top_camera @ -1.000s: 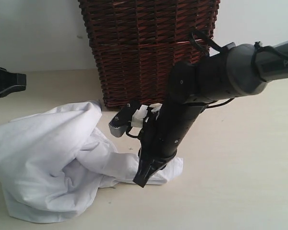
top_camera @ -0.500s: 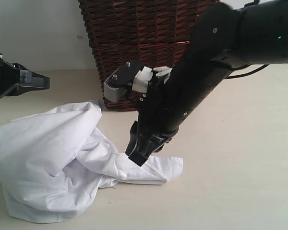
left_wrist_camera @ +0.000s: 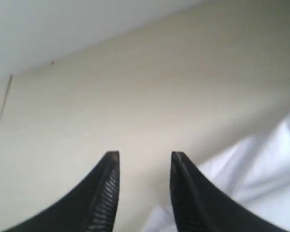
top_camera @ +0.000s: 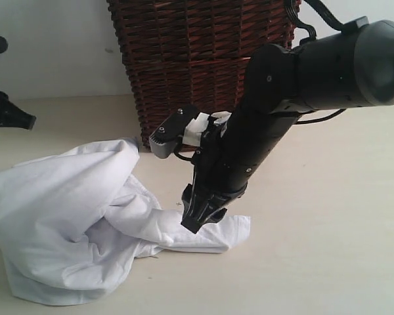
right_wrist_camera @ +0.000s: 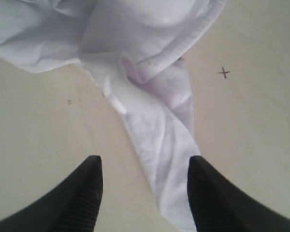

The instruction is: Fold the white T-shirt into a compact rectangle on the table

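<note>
The white T-shirt point(top_camera: 72, 216) lies crumpled on the table point(top_camera: 328, 230) at the lower left, with one narrow end stretched out to the right. My right gripper point(top_camera: 200, 222) points down just above that end. In the right wrist view the right gripper point(right_wrist_camera: 145, 162) is open, and a strip of the shirt point(right_wrist_camera: 159, 135) lies on the table between its fingers, loose. My left gripper point(left_wrist_camera: 145, 155) is open with nothing in it, over bare table point(left_wrist_camera: 135, 87) beside a fold of the shirt point(left_wrist_camera: 266, 164). In the exterior view the left gripper point(top_camera: 13, 117) shows only at the far left edge.
A tall dark brown wicker basket point(top_camera: 203, 65) stands at the back of the table, right behind my right arm. A pale wall point(top_camera: 52, 46) rises behind it. A small dark cross mark point(right_wrist_camera: 224, 72) sits on the table near the shirt's hem.
Both grippers have gone from shut to open. The right one has let go of the shirt's end, which lies flat. The left arm swung in and drew back to the left edge.
</note>
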Available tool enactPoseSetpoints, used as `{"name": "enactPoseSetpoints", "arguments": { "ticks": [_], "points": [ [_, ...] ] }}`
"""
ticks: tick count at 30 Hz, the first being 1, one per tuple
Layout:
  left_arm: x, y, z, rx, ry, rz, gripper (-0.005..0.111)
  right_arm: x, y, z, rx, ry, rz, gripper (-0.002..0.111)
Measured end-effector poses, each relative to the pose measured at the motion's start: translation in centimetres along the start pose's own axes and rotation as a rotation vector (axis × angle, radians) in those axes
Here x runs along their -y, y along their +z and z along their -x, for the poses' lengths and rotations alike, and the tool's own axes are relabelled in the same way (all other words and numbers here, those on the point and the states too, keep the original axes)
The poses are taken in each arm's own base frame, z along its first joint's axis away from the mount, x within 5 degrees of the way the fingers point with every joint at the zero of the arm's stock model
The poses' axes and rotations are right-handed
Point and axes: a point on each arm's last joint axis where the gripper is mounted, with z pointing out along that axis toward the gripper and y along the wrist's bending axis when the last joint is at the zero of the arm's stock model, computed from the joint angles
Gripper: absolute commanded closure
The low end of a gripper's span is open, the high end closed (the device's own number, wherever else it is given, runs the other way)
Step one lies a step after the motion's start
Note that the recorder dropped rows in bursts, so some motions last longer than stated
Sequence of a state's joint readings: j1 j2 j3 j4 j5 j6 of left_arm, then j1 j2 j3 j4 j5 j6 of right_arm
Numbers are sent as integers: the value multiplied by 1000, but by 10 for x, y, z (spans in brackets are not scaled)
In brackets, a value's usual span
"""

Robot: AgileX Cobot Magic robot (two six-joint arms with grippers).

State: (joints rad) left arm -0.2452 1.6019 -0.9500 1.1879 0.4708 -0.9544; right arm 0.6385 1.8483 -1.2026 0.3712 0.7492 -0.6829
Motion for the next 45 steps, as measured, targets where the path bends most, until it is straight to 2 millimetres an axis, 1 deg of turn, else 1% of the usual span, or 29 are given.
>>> {"name": "enactPoseSetpoints", "arguments": {
  "ticks": [2, 3, 5, 8, 10, 15, 17, 19, 22, 24, 30, 31, 33, 36, 37, 38, 40, 41, 42, 43, 44, 45],
  "points": [
    [3, 5, 4, -172, -5, -55, 71, 0, 0, 0, 3, 2, -3, 55],
    [8, 6, 3, -250, -40, -124, 71, 0, 0, 0, 3, 4, -3, 55],
    [22, 4, 4, -375, -13, -311, 71, -1, 0, -1, -9, 4, 8, 55],
    [43, -5, 2, -463, 38, -569, 70, -2, 1, -3, -36, -10, 28, 55],
    [51, -12, 2, -475, 77, -676, 70, -2, 4, -4, -49, -18, 41, 55],
    [58, -18, 2, -477, 129, -746, 70, -4, 32, -6, -51, -59, 139, 55],
    [62, -19, 0, -472, 155, -760, 70, 0, 42, -5, -27, -82, 118, 55],
    [64, -19, -3, -476, 172, -775, 70, 7, 49, -3, 2, -104, 56, 55],
    [65, -19, -6, -475, 185, -784, 70, 14, 51, -2, 16, -147, -19, 55],
    [66, -18, -6, -457, 198, -786, 70, 16, 51, -2, 15, -170, -31, 55],
    [70, -17, -6, -403, 262, -836, 70, 8, 53, 0, 16, -308, 3, 56],
    [72, -16, -6, -399, 263, -851, 70, 6, 54, 0, 18, -313, 10, 59],
    [74, -15, -7, -396, 267, -869, 70, 4, 60, 0, 10, -324, 24, 73],
    [77, -12, -8, -400, 270, -884, 70, 3, 65, -2, -3, -331, 37, 104],
    [77, -12, -9, -406, 268, -887, 70, 3, 65, -2, -5, -334, 37, 108],
    [78, -11, -10, -412, 273, -891, 70, 2, 64, -3, -16, -338, 52, 108],
    [78, -11, -10, -412, 273, -892, 70, -1, 55, -1, -9, -352, 53, 108],
    [78, -11, -10, -412, 273, -892, 70, -3, 42, 2, 11, -347, 34, 108],
    [78, -11, -10, -412, 273, -892, 65, -3, 33, 5, 24, -342, 16, 108],
    [78, -11, -10, -407, 288, -896, 63, -1, 12, 7, 44, -308, -43, 108],
    [77, -12, -10, -405, 296, -899, 56, 2, 3, 8, 51, -290, -78, 108],
    [75, -17, -8, -389, 314, -905, 53, 11, -21, 8, 92, -215, -160, 108]
  ]
}}
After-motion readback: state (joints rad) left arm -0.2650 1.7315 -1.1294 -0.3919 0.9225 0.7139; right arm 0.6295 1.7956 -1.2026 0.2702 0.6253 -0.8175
